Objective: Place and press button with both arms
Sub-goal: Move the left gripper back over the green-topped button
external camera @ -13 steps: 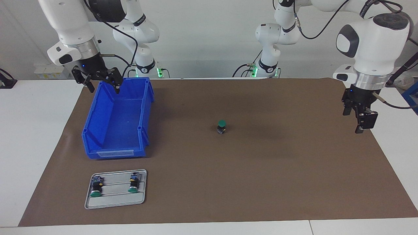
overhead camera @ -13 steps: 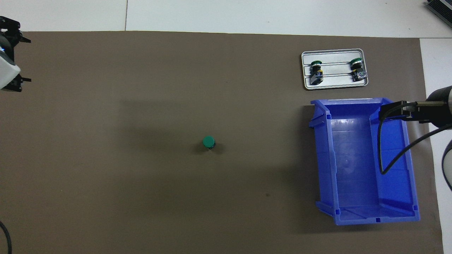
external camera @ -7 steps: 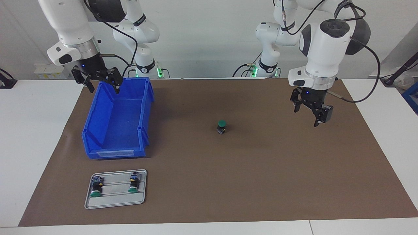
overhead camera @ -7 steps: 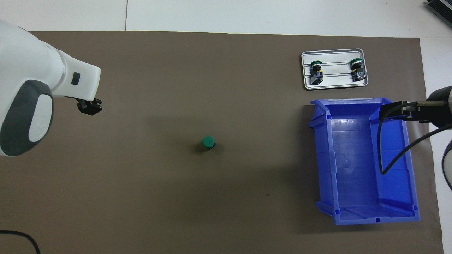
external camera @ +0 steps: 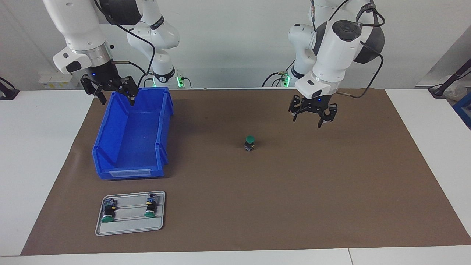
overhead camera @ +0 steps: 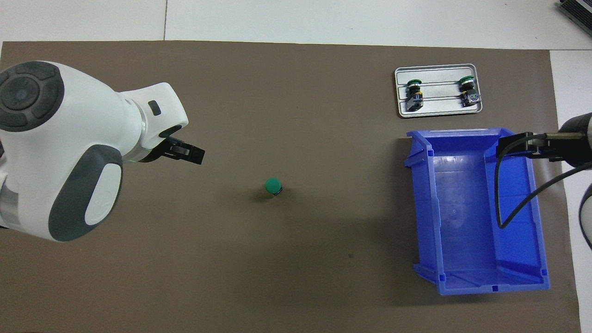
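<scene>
- Green push-button [external camera: 250, 142] stood upright on the brown mat [external camera: 279, 206], cap up, near the middle of the table; judged to be set there so that a press can come straight down on the cap.
- Left gripper [external camera: 312, 117] up in the air over bare mat, to the left-arm side of the button and well apart from it; judged to be the one that will do the pressing or steady the body.
- Left claw: fingers spread wide, nothing between them, touching nothing.
- In the overhead view, left gripper [overhead camera: 185, 152] mostly covered by its own white wrist; only the dark tips showing, pointed toward the button [overhead camera: 273, 186].
- Right gripper [external camera: 110, 88] hung high over the tray end of the blue bin [external camera: 132, 136], well above its rim, waiting.
- Right claw: fingers splayed open, empty; touching nothing.
- Blue bin empty inside, open top up, far off toward the right arm's end from the left claw.
- Grey tray [external camera: 130, 228] farther from the robots than the bin, with two spare buttons [external camera: 108, 211] lying on their sides in its grooves, caps pointing away from the robots; judged to be stock laid flat so as not to roll.
- Placing judged done; pressing not yet begun.
- Next move judged to call for lining up over the cap before any descent, since a narrow upright body could tip under a slanted push.
</scene>
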Tool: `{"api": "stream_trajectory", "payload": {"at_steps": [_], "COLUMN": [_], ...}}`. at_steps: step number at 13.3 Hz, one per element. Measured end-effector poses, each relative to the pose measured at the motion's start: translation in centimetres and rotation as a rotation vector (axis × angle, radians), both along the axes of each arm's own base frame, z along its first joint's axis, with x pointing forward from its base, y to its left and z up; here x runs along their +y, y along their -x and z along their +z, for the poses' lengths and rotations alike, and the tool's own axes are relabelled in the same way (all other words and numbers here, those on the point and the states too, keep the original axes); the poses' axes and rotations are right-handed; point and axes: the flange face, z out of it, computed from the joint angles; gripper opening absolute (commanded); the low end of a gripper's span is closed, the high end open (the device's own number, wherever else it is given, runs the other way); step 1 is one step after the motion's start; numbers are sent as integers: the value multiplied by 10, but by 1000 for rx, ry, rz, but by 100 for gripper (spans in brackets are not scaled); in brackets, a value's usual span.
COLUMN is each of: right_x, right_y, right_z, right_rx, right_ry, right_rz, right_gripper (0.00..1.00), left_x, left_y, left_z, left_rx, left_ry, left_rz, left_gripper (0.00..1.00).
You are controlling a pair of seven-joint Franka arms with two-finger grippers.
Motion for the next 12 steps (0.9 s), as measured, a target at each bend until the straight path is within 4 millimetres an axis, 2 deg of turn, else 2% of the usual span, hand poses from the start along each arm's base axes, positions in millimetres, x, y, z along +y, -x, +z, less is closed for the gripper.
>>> {"api": "stream_trajectory", "payload": {"at_steps": [1, 2, 6, 12], "right_x": [0, 0, -1, -1], "right_y": [0, 0, 0, 0], "right_z": [0, 0, 0, -1], "right_rx": [0, 0, 1, 2], "right_ry": [0, 0, 0, 0], "right_rz": [0, 0, -1, -2], "right_gripper": [100, 100, 100, 100], "left_x": [-11, -21, -40, -79], "left_y": [5, 10, 29, 48], "left_z": [1, 1, -2, -1], "left_rx": [3, 8, 78, 63], "left_ry": [6, 9, -21, -5], "left_rz": [56, 85, 107, 166], "left_gripper": [4, 0, 0, 0]}}
